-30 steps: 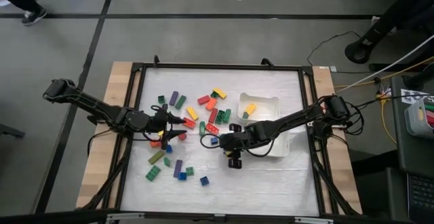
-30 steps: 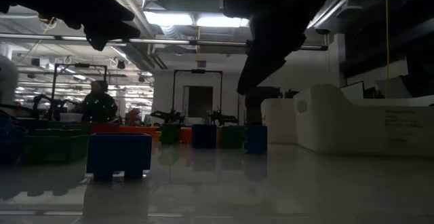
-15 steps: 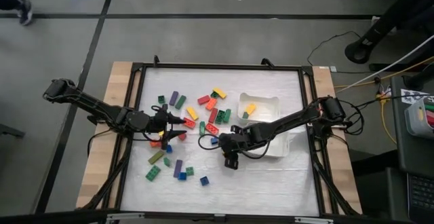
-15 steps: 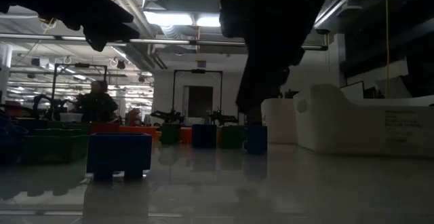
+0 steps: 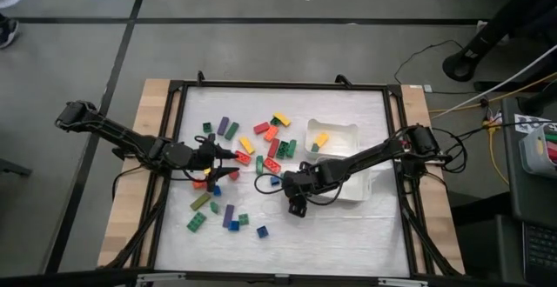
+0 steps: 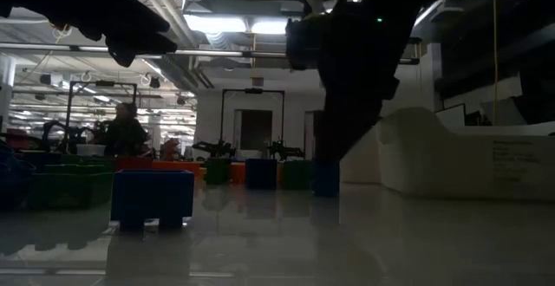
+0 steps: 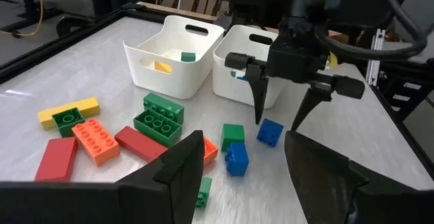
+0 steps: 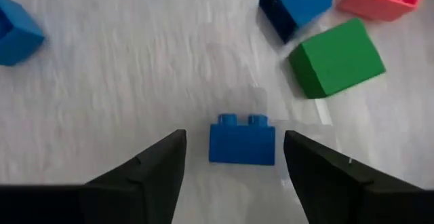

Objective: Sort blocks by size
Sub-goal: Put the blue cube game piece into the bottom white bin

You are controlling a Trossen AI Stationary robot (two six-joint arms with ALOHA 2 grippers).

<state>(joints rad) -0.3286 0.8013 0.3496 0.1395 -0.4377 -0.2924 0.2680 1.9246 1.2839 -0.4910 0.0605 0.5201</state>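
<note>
We have the right gripper point(image 7: 281, 105) hanging just over a small blue block point(image 8: 242, 142) near the middle of the table, its jaws spread with the block square between them and nothing pinched yet. The rest of the blocks point(image 5: 233, 161) lie scattered across the left half of the white table point(image 5: 348, 235), and a couple already sit in the two white trays point(image 5: 335, 135) on the right. The left gripper point(image 7: 244, 163) waits high over the pile, jaws apart and empty. Our worry is the neighbours (a green cube point(image 8: 337, 56) and another blue piece point(image 8: 295, 0) sit near): a drop slightly off line could knock the block askew or nudge those two. A grip on a corner may also let it twist out on the way to a tray. We can read no writing or brand anywhere.
</note>
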